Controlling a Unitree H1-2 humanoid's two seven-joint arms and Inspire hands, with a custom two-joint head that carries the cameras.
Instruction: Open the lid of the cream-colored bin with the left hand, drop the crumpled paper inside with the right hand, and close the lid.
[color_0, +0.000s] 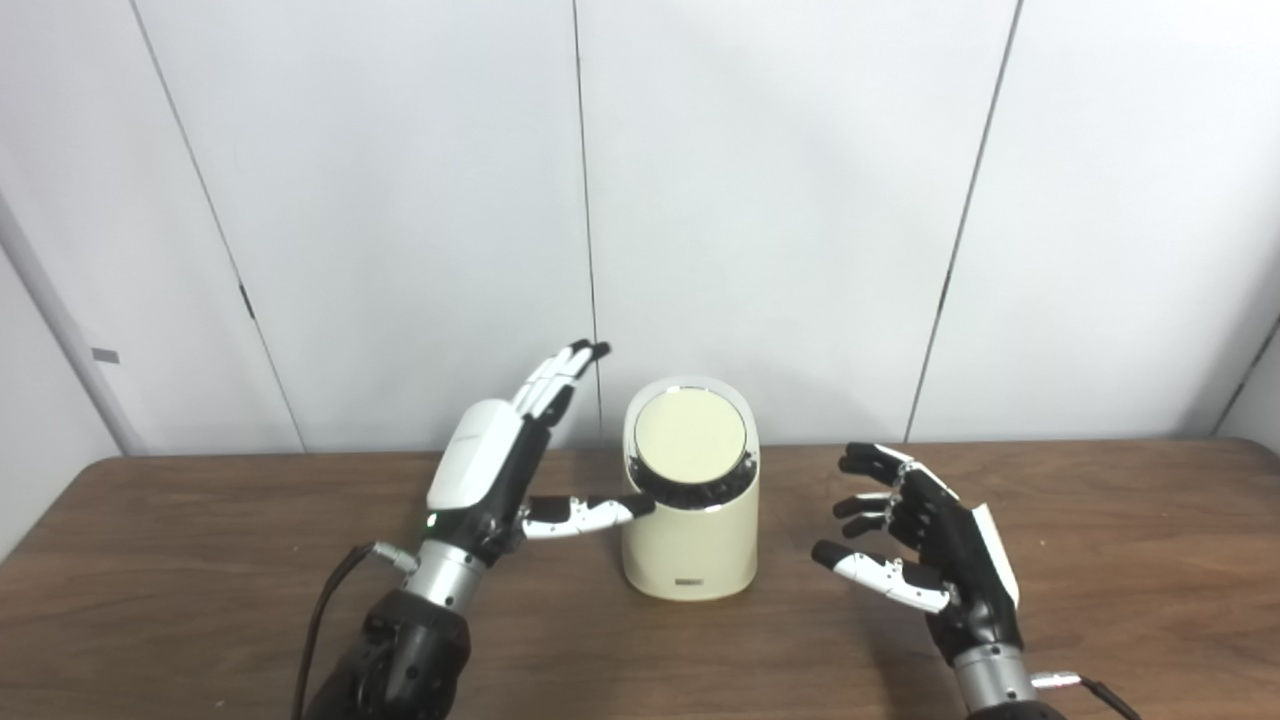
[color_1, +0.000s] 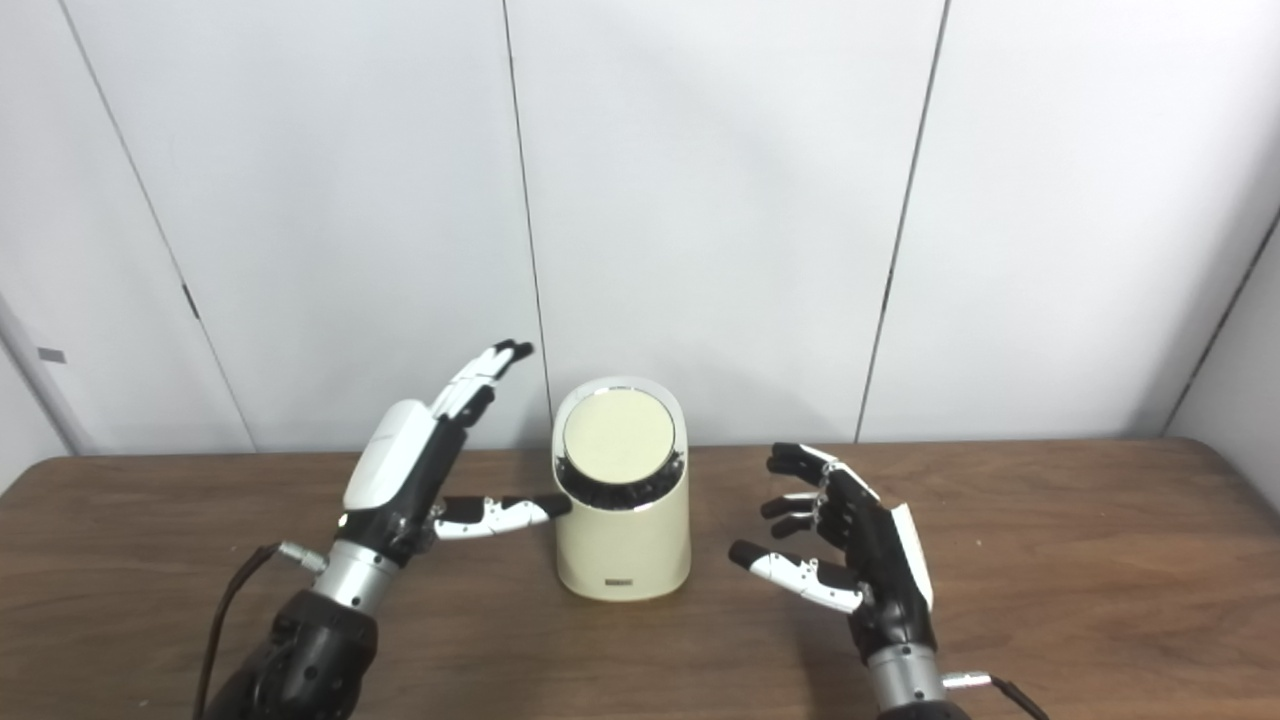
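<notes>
The cream-colored bin (color_0: 690, 520), a smooth rounded cylinder with a slanted round lid (color_0: 690, 437) ringed in chrome, stands closed on the wood-grain desk (color_0: 200, 560) in the left eye view. The left robot hand (color_0: 500, 470), just left of the bin, is open, its thumb tip at the chrome ring.

In the right eye view, the right robot hand (color_1: 850, 545) hangs open and empty right of the bin.

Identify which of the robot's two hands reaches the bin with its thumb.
The left hand: its thumb tip meets the cream-colored bin just under the lid. The right hand hangs open, apart.
</notes>
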